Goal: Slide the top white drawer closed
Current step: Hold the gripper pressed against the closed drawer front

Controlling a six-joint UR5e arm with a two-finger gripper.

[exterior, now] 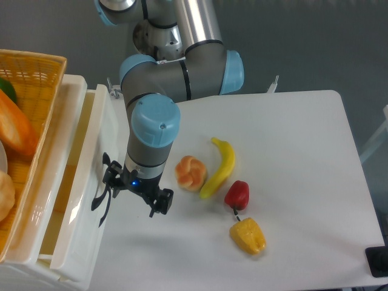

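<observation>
The top white drawer (83,182) stands pulled out at the left edge of the table, its glossy front panel running from the upper middle-left down to the bottom left. Its black curved handle (100,203) sticks out from the front panel toward the table. My gripper (134,193) points down right beside the front panel, just right of the handle. Its fingers look spread, and the left finger (109,176) is at or very near the panel. It holds nothing. The drawer's inside (63,182) shows a yellowish reflection.
A yellow woven basket (36,66) with bread-like food sits over the drawer unit at the far left. On the white table (303,151) lie a bread roll (191,173), a banana (222,167), a red pepper (237,194) and a yellow pepper (247,236). A black object (377,262) sits at the bottom right corner.
</observation>
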